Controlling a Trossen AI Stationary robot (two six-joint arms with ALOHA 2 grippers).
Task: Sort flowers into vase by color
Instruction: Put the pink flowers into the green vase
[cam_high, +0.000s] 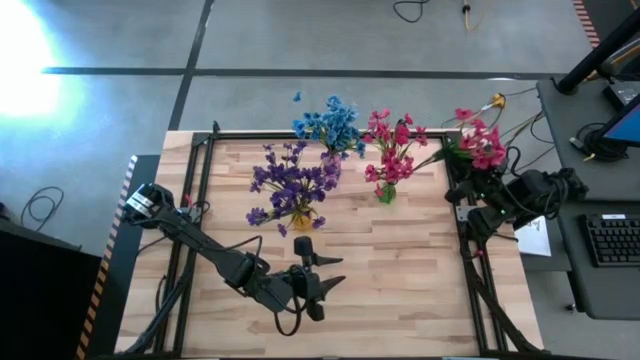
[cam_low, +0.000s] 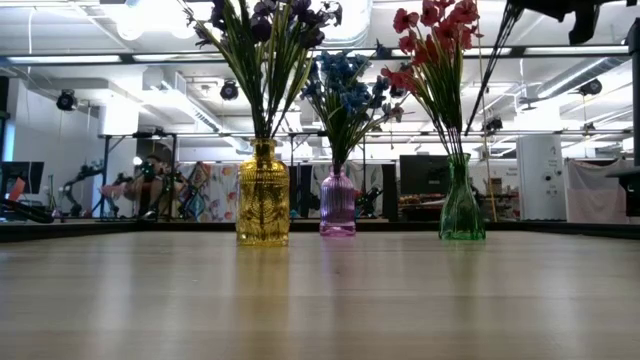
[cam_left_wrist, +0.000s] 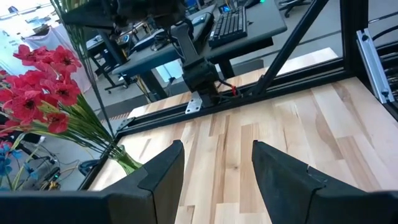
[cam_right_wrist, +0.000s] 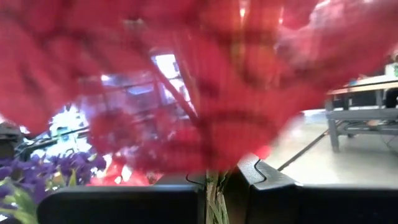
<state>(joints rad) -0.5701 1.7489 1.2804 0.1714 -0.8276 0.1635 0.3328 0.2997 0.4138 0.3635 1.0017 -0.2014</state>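
Left gripper (cam_high: 322, 270), near the worktop's front edge: parted, empty, waiting. Toward the back edge: yellow vase (cam_low: 263, 195) holds purple, purple vase (cam_low: 337, 203) blue, green vase (cam_low: 461, 200) red. At the back-right corner, right gripper (cam_high: 470, 180) clamps a red sprig (cam_high: 478, 140), probably bound for green.

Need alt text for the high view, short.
Overhead: three vases on a wooden table hold purple flowers, blue flowers and red-pink flowers. The right gripper holds a red-pink sprig at the right edge; the left gripper is open, empty.
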